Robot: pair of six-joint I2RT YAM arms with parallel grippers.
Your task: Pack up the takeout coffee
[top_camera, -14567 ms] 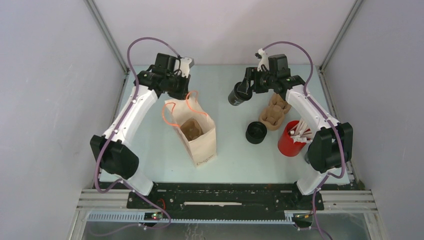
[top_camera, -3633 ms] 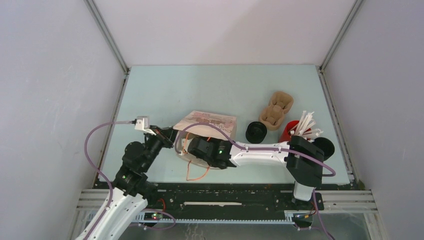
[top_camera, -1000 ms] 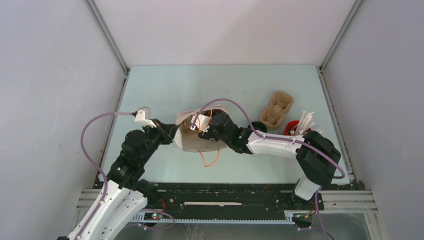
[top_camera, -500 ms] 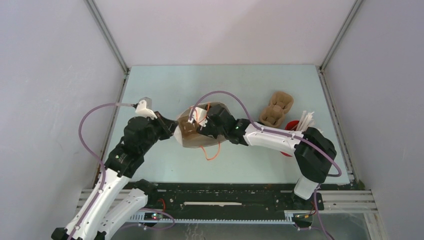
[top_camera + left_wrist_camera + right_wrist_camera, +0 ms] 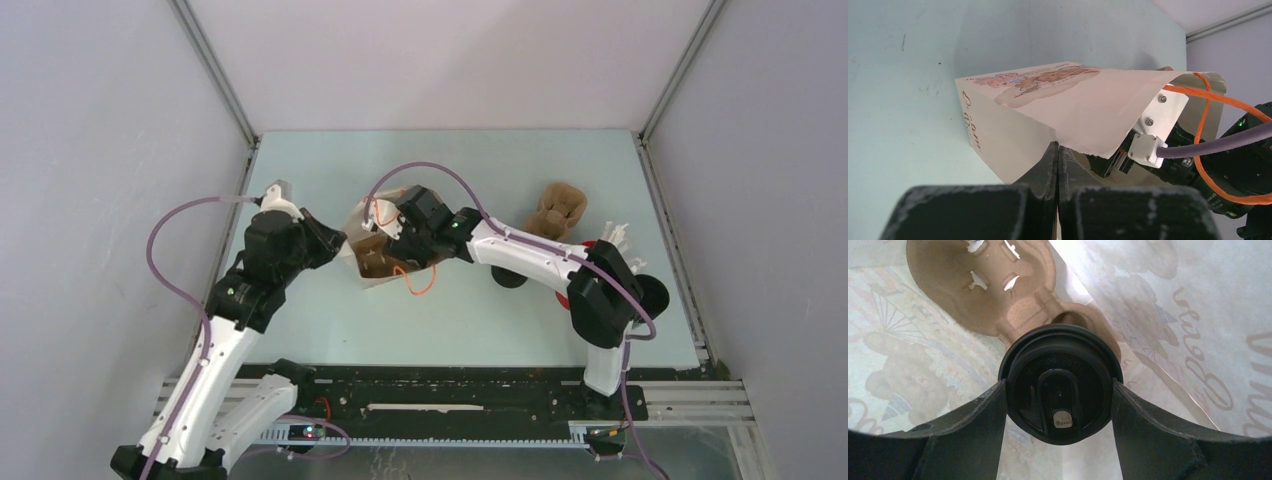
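The takeout coffee (image 5: 1060, 370), a black lidded cup, sits inside the paper bag (image 5: 372, 268) between the fingers of my right gripper (image 5: 1060, 390), which are shut on its sides. The cup rests against a brown pulp carrier (image 5: 983, 285) that is also in the bag. My left gripper (image 5: 1058, 150) is shut on the torn rim of the bag (image 5: 1048, 105) and holds its mouth up. In the top view the left gripper (image 5: 340, 252) is at the bag's left edge, and the right wrist fills the mouth, hiding the cup.
A second black cup (image 5: 508, 277) stands on the table, partly under my right forearm. Another pulp carrier (image 5: 557, 212) lies at the back right, with the red cup of white sticks (image 5: 612, 238) beside it. The bag's orange handle (image 5: 415, 283) hangs loose.
Both arms have carried the bag toward the back of the table and tipped its mouth further up. The right gripper stays inside it, still on the cup.
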